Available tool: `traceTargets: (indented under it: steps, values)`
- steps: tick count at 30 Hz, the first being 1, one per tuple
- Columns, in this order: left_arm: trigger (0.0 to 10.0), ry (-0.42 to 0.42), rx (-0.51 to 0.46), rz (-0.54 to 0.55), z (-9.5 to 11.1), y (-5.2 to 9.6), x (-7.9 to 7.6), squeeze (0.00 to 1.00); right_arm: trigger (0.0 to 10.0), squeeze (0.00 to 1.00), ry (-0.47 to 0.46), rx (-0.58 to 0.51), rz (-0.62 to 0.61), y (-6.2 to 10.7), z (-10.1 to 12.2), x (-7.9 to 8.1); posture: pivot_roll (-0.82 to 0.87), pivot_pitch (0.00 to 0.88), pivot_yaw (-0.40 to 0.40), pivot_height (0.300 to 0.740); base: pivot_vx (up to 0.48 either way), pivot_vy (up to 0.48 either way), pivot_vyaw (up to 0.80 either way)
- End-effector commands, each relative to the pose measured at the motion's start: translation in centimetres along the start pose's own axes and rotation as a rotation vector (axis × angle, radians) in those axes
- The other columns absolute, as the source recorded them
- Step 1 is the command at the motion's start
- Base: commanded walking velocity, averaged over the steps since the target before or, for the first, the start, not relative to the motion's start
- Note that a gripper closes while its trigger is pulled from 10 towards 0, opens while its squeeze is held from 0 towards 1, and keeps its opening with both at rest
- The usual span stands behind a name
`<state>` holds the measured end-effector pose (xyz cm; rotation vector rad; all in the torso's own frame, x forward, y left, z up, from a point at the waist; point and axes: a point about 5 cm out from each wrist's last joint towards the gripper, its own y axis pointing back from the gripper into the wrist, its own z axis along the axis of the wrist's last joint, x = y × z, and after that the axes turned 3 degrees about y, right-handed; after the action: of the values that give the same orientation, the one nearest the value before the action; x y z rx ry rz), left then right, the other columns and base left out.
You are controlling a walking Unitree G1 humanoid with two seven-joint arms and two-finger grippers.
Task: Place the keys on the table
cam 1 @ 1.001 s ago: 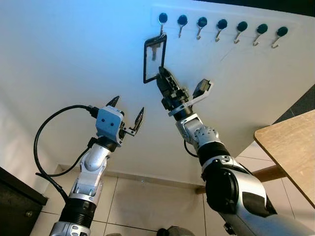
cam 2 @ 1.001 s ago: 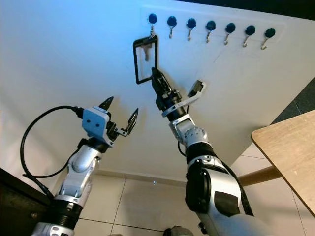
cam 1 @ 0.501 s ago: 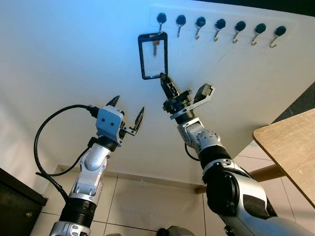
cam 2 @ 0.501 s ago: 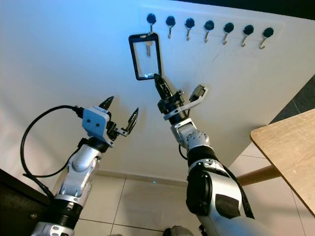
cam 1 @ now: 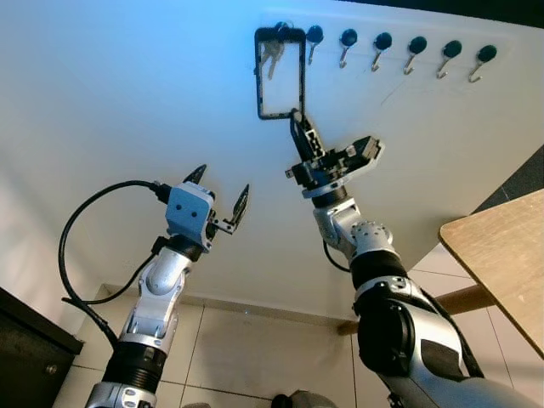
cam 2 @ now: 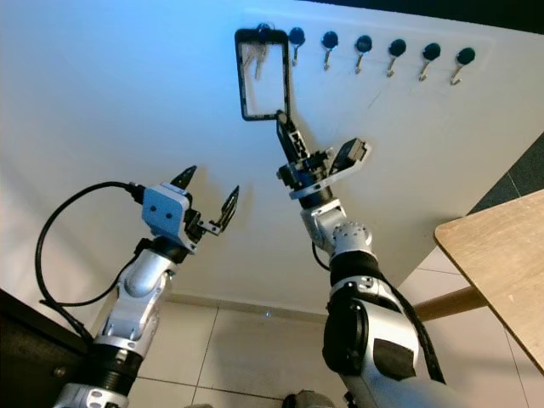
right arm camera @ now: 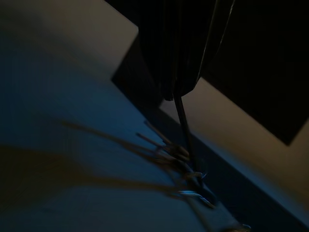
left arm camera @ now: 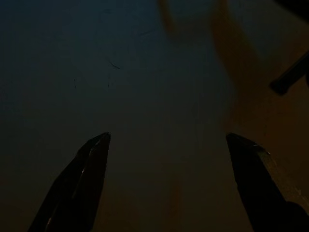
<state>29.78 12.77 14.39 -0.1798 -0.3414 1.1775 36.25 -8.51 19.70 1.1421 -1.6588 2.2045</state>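
Note:
A bunch of keys (cam 1: 272, 56) on a black rectangular frame is at the leftmost wall hook. The frame stands lifted so that its top covers the hook. My right gripper (cam 1: 297, 117) reaches up to the frame's lower corner and is shut on the frame. In the right wrist view the shut fingers (right arm camera: 178, 58) hold the thin frame, with the keys (right arm camera: 186, 166) dangling beyond. My left gripper (cam 1: 221, 185) is raised lower left of the keys, open and empty, facing the bare wall. The wooden table (cam 1: 501, 255) is at the right.
A row of several black-capped hooks (cam 1: 382, 41) runs rightward along the white wall (cam 1: 127, 93). A dark cabinet (cam 1: 25, 353) stands at the lower left. Tiled floor (cam 1: 255, 357) lies below, with a table leg (cam 1: 463, 299) near the wall.
My right gripper has pushed upward and slightly right with the frame. The frame has risen from hanging below the hook to standing up over it. The left arm has not moved.

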Motion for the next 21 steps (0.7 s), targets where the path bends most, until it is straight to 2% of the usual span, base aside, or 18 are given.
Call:
traceTargets:
  steps: [1,4,9,11,12,13,21]
  values:
    - [10.0,0.007,0.0,-0.004,-0.1,-0.1,-0.4,0.0,0.0,0.0,-0.019,-0.004,0.068,-0.3,-0.2,0.7,0.08,0.075,-0.053,0.74,0.0,0.0,0.0]
    - [10.0,0.006,-0.002,-0.002,-0.1,-0.1,-0.4,0.0,0.0,0.0,-0.035,0.034,0.132,-0.9,-0.6,1.6,0.08,0.076,-0.054,0.74,0.0,0.0,0.0]
    - [10.0,0.005,-0.003,-0.001,-0.1,-0.1,-0.4,0.0,0.0,0.0,-0.046,0.061,0.175,-1.3,-1.0,2.3,0.08,0.076,-0.052,0.74,0.0,0.0,0.0]
    - [10.0,0.002,-0.003,-0.002,-0.1,-0.1,-0.4,0.0,0.0,0.0,-0.049,0.147,0.231,-1.6,-2.0,3.3,0.08,0.077,-0.053,0.74,0.0,0.0,0.0]
    - [10.0,0.002,-0.003,-0.002,-0.1,-0.1,-0.4,0.0,0.0,0.0,-0.049,0.147,0.231,-1.6,-2.0,3.3,0.08,0.077,-0.053,0.74,0.0,0.0,0.0]
    - [10.0,0.0,-0.004,-0.001,-0.1,0.0,-0.4,0.0,0.0,0.0,-0.042,0.178,0.243,-1.4,-2.4,3.7,0.08,0.077,-0.055,0.74,0.0,0.0,0.0]
    - [10.0,-0.004,0.0,0.0,-0.2,0.2,-0.6,0.0,0.0,0.0,0.003,0.162,0.202,0.3,-1.9,4.3,0.08,0.075,-0.057,0.74,0.0,0.0,0.0]
